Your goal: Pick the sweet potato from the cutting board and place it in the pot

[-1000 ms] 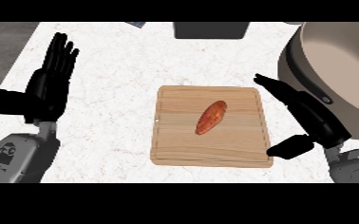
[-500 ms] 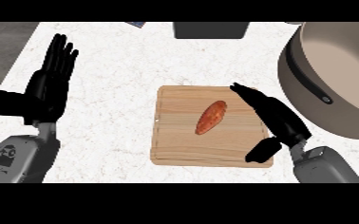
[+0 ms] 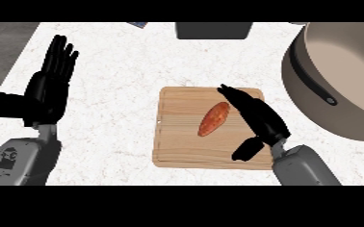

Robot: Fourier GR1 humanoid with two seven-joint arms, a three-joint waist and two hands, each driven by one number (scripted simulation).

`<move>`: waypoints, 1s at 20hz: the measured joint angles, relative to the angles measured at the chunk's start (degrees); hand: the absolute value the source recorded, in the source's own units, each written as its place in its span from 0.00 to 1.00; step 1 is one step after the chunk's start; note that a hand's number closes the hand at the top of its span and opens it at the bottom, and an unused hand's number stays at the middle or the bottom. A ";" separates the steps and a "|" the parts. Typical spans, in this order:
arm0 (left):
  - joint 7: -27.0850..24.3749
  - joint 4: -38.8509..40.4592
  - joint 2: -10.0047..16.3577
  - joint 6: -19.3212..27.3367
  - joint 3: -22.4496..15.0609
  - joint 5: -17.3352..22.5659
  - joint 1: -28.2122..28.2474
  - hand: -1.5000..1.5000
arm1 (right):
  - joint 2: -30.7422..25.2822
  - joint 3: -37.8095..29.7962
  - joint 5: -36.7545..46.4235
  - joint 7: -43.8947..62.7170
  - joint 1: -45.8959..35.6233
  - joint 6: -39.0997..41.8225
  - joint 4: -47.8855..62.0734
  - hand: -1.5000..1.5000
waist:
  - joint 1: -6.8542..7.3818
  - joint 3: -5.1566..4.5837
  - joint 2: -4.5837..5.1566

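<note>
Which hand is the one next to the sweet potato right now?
The right hand, open over the right side of the cutting board, fingers alongside the sweet potato. The left hand rests open, fingers up, at the view's left, off the board.

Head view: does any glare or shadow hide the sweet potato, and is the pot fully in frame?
Head view: even light, no glare; the sweet potato shows whole on the cutting board, the right hand beside it, not covering it. Head view: the pot is cut off by the right edge.

Orange-red sweet potato (image 3: 214,119), pale wooden cutting board (image 3: 185,144), taupe pot (image 3: 334,72)
</note>
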 measured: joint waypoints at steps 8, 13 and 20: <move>1.00 -0.55 -1.34 -2.29 2.46 -1.58 0.29 0.50 | 4.53 -1.04 7.17 0.96 -0.17 -1.20 3.95 0.00 | -0.02 0.00 0.00; 1.06 0.27 -2.53 -3.23 3.71 -2.76 -0.28 0.50 | 8.03 -2.50 10.41 -0.25 -1.98 -2.84 9.90 0.00 | 0.00 0.00 0.01; 2.92 -1.06 -4.11 -3.33 4.50 -4.77 -1.09 0.50 | 11.76 -4.56 14.02 -5.00 -4.51 -6.31 19.30 0.00 | 0.06 -0.01 0.01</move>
